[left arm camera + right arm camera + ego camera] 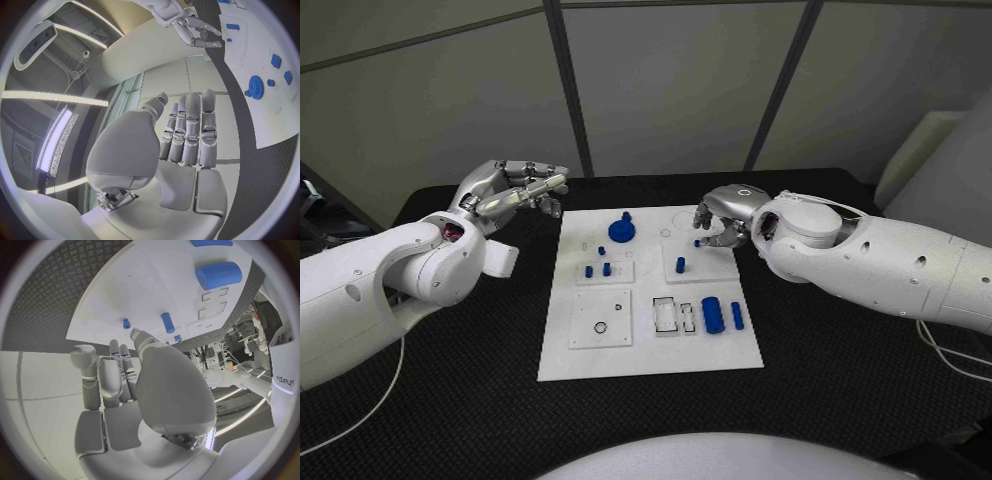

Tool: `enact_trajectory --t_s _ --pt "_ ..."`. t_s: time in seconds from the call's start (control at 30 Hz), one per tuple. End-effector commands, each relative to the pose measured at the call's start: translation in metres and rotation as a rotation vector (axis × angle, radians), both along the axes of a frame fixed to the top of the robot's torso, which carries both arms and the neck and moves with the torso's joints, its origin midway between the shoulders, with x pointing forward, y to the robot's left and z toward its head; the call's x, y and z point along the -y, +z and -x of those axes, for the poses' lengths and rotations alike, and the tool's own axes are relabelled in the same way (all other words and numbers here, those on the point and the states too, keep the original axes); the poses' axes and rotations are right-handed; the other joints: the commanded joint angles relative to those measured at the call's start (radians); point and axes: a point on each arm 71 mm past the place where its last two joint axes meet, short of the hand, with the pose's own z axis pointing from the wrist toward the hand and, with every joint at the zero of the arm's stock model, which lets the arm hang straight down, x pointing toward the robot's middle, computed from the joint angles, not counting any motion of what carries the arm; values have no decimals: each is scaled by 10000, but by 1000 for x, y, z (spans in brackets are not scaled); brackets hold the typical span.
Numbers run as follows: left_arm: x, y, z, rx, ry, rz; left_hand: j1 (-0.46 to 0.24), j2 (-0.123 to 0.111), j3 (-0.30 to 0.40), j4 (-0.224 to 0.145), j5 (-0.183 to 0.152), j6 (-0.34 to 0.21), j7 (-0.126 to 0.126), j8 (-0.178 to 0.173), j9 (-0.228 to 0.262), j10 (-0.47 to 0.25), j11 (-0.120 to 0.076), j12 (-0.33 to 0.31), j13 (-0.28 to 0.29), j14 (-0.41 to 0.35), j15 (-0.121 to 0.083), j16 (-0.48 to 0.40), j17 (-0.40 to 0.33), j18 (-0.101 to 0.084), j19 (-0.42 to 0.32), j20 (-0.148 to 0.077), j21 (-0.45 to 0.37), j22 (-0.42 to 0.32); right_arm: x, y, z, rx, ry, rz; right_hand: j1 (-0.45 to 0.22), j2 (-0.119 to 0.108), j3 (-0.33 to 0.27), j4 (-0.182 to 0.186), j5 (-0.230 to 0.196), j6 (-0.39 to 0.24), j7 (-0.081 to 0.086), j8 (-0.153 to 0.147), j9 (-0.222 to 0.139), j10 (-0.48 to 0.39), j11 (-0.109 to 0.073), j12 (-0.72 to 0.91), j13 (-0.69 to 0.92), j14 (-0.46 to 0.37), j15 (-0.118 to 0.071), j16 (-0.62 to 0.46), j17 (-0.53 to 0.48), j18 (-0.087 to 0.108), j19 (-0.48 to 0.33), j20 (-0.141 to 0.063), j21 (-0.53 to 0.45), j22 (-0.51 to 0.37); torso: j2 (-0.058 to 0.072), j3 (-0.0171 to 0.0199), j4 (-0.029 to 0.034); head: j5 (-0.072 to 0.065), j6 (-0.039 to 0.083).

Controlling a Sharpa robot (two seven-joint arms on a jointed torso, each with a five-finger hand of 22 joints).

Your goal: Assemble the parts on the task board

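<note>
The right hand (134, 385) rises through the middle of the right wrist view, its palm broad and rounded, its fingers (111, 377) bent toward the thumb and holding nothing. Beyond the fingertips lies the white task board (156, 290) on the dark textured tabletop (56, 295). On the board a thick blue cylinder (218, 275) lies on its side, with a long blue piece (211, 242) past it. Nearer the hand stand a blue peg (167, 322) and a small blue stub (127, 323). Two rectangular recesses (212, 302) sit beside the cylinder.

Robot lab/test cell: black table (473, 340) w/ grey partition panels (675, 80) behind, ceiling strip lights (50, 95).
</note>
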Motion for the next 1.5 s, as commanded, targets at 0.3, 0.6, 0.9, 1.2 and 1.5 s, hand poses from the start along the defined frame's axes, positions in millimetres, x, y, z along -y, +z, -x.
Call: enact_trajectory --t_s 0.3,0.6,0.9,1.2,1.5 --pt "1 3 1 109 21 545 194 52 -73 -22 -7 -113 19 -55 -9 -139 34 57 23 -37 47 -75 3 -173 51 40 -85 -62 -9 -5 -1 -172 271 306 281 37 313 -247 -9 38 -17 -93 18 21 5 -84 -235 508 58 300 259 -203 203 56 301 309 -20 -31 13 21 -22" --pt "3 3 1 97 -17 560 231 67 -82 -38 -5 -137 37 -63 -13 -166 46 68 30 -40 54 -88 7 -174 61 42 -106 -84 -9 -11 -4 -401 253 406 463 102 745 -495 -83 186 -27 -133 31 178 -7 -153 -475 510 51 469 398 -238 281 55 522 563 -19 -27 12 3 -40" --pt "4 3 2 88 -50 573 285 93 -85 -61 -1 -153 56 -62 -14 -190 56 87 39 -43 61 -101 12 -176 73 45 -127 -108 -13 -15 -6 -537 255 435 397 71 979 -601 -56 257 0 -182 28 286 0 -216 -633 524 49 588 482 -294 424 67 779 884 -14 -19 3 18 -99" --pt "4 3 2 65 -49 563 319 109 -86 -78 0 -157 63 -58 -14 -201 61 100 46 -45 64 -108 16 -176 81 46 -140 -121 -18 -18 -8 -631 331 455 300 74 1144 -660 13 357 9 -194 37 405 4 -239 -736 542 54 723 598 -338 534 81 978 1144 -12 -24 15 61 -164" --pt "4 3 2 61 -73 567 449 185 -48 -144 10 -161 70 -44 -11 -229 64 134 61 -52 62 -127 26 -174 103 42 -166 -150 -17 -23 -8 -836 271 589 295 166 1395 -823 84 584 -29 -154 62 675 -63 -232 -812 536 -3 784 612 -381 646 77 1195 1420 -14 -20 2 78 -214"
